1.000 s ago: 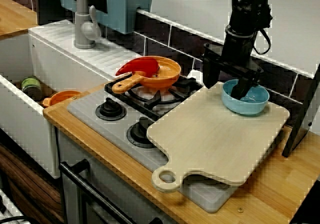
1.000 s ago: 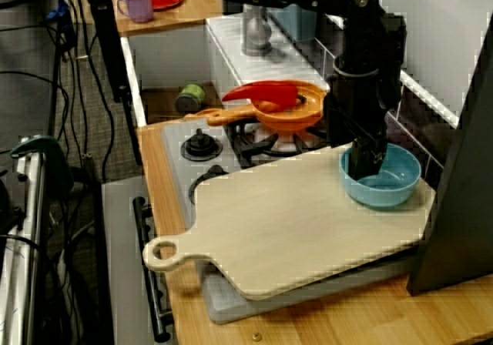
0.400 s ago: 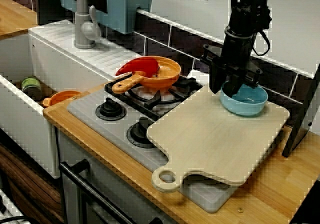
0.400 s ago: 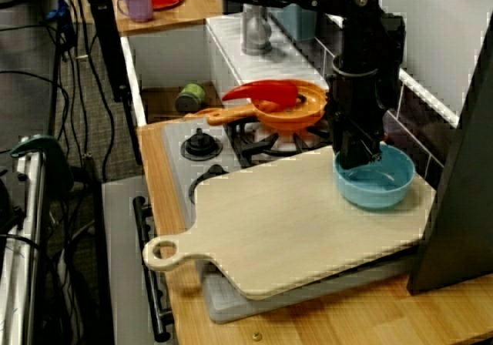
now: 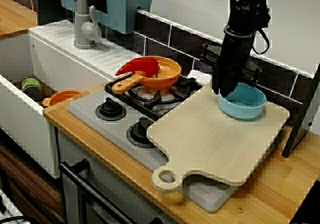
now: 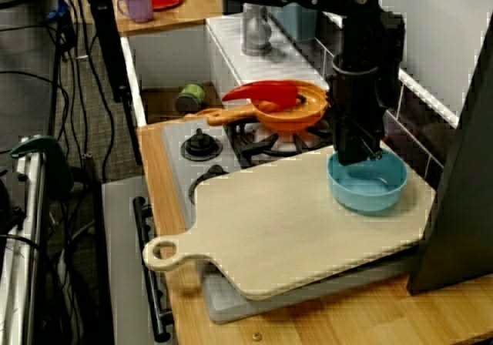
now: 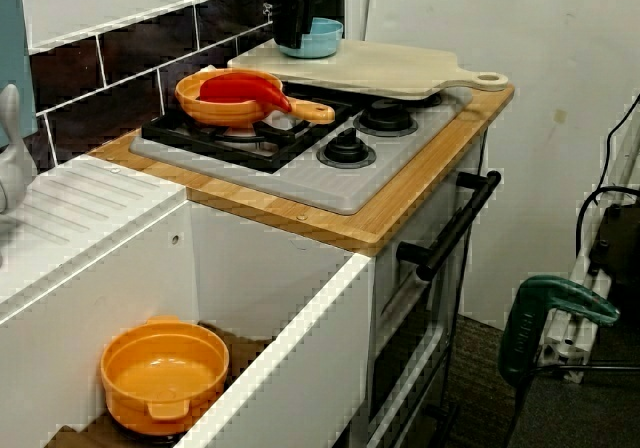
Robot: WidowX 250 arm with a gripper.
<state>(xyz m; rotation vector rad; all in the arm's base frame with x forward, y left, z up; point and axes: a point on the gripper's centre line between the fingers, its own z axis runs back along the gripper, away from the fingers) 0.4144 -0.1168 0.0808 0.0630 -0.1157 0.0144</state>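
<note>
Bowl and gripper have both shifted since 1 s ago: the blue bowl (image 5: 245, 104) now sits a little further left on the cutting board (image 5: 210, 134), nearer the stove, and the gripper (image 5: 223, 90), which was spread wide with 1 finger inside the bowl, has drawn together. It now pinches the bowl's left rim, pointing straight down from the black arm. Same in the view from the oven side - fingers clamped on the rim edge facing the burners, bowl (image 6: 370, 187) on the board's far right part. The bowl is resting on the wood.

The board lies over the right end of the grey stove (image 5: 85, 109), its handle loop toward the counter front. On the back burner sits an orange pan (image 5: 161, 74) with a red pepper (image 5: 139, 65) lying in it, well apart from the bowl. 2 black knobs (image 5: 110, 109) sit on the stove front. In the view from the sink end, an orange pot (image 7: 165, 376) stands in the sink; a green can (image 5: 31, 86) lies near it. Grey faucet (image 5: 84, 26) at the back left.
</note>
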